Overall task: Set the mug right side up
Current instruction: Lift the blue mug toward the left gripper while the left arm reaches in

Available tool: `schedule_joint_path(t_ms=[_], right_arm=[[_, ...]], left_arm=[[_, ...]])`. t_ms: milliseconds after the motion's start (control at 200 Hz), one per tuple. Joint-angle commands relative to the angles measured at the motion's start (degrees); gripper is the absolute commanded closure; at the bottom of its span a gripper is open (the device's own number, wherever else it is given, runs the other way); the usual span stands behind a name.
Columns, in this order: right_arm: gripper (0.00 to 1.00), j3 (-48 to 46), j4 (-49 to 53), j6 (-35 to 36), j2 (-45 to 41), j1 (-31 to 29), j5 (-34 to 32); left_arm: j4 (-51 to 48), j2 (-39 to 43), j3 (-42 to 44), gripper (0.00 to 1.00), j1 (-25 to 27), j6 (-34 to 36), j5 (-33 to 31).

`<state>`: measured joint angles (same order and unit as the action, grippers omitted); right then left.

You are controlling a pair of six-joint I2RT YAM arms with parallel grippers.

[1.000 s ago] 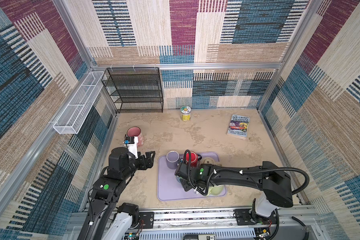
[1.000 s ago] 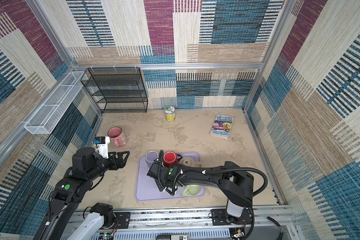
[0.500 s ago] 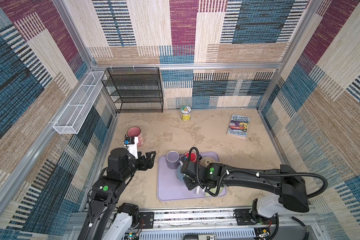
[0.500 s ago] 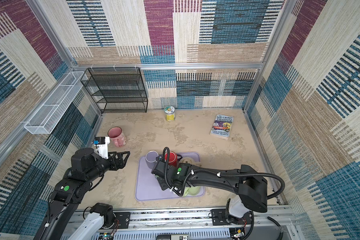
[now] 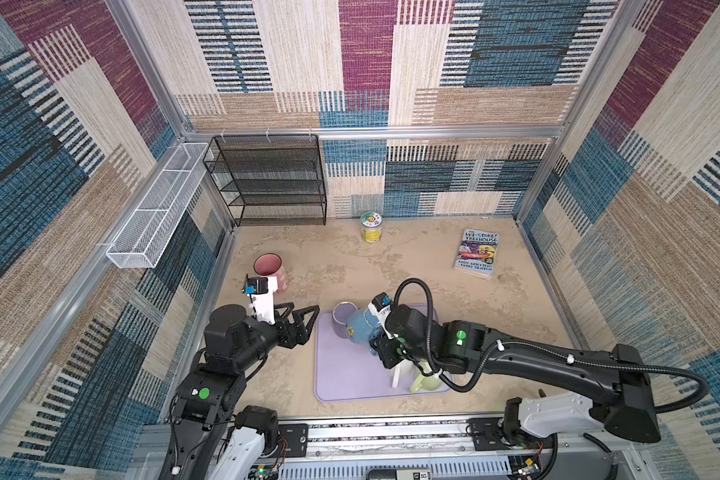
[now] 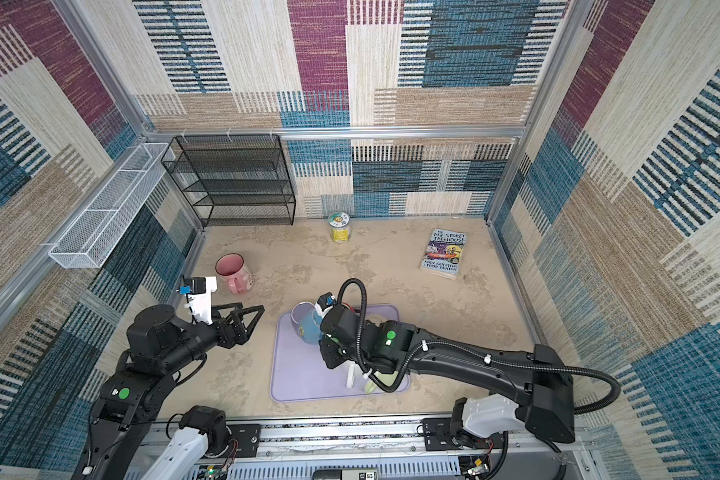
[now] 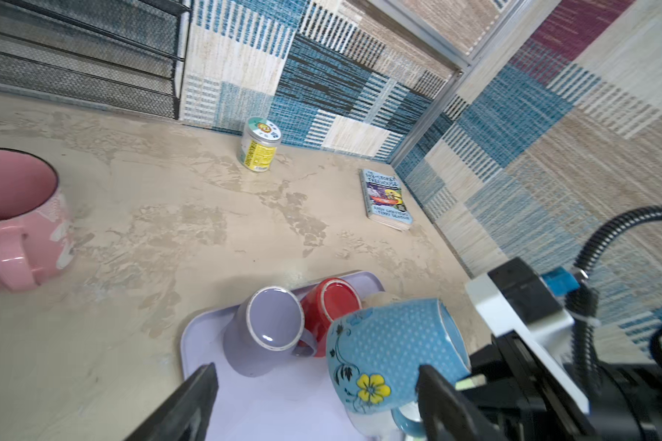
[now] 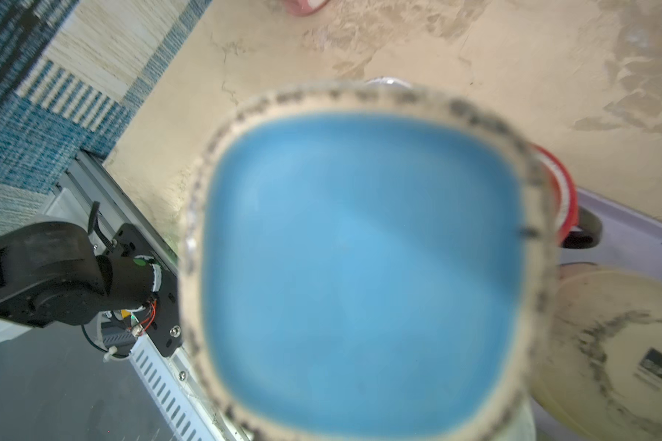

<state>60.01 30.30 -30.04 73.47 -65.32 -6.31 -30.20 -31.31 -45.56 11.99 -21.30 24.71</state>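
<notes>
Our right pincer point(image 5: 381, 341) is clamped on the blue mug point(image 5: 357, 330), which is tipped sideways over the purple tray point(image 5: 341, 376) toward its 10 o'clock corner. Our left pincer point(image 5: 306, 308) gapes wide and empty, just off the tray's 10 o'clock edge.

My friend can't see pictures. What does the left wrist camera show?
A flowery blue mug hangs tipped in the right gripper above a purple tray. A lilac mug and a red mug sit upside down on the tray. Farther off are a pink mug, a can and a book.
</notes>
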Motion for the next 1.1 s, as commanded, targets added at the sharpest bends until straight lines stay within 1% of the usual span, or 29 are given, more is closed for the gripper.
schedule_joint_path(t_ms=[0,145,336,406,521,626,766,977,1097], right_arm=[[1.0,-2.2,-7.5,0.9,-4.6,2.0,2.7],[1.0,-6.4,-11.6,0.9,-12.9,7.1,7.5],[1.0,-10.2,-14.3,1.0,-22.1,13.8,11.3],[1.0,-11.5,-15.6,0.9,-24.7,16.2,12.9],[1.0,-13.5,-18.4,0.9,-27.8,19.7,17.4],[1.0,-15.0,-21.8,0.4,-29.2,22.4,22.3],[1.0,-17.5,-28.1,-0.8,-29.2,25.5,30.1],[1.0,-18.7,-37.0,-2.9,-26.4,29.2,38.6],[1.0,-18.3,-40.8,-4.2,-23.8,31.5,43.0]], left_arm=[[9.2,0.2,1.6,0.14,0.0,-4.9,10.5],[18.2,-0.2,5.4,0.15,0.0,-11.0,16.2],[31.1,-2.1,11.7,0.21,0.2,-19.8,21.3],[33.2,-2.8,12.7,0.22,1.0,-20.6,21.7],[34.8,-3.7,13.1,0.22,3.8,-20.3,21.0],[38.4,-5.1,14.1,0.22,6.8,-21.3,20.5],[45.9,-8.0,16.2,0.23,9.6,-24.9,20.5],[58.5,-13.7,17.5,0.27,12.0,-30.0,22.2],[60.6,-16.7,16.2,0.31,13.3,-30.1,22.4]])
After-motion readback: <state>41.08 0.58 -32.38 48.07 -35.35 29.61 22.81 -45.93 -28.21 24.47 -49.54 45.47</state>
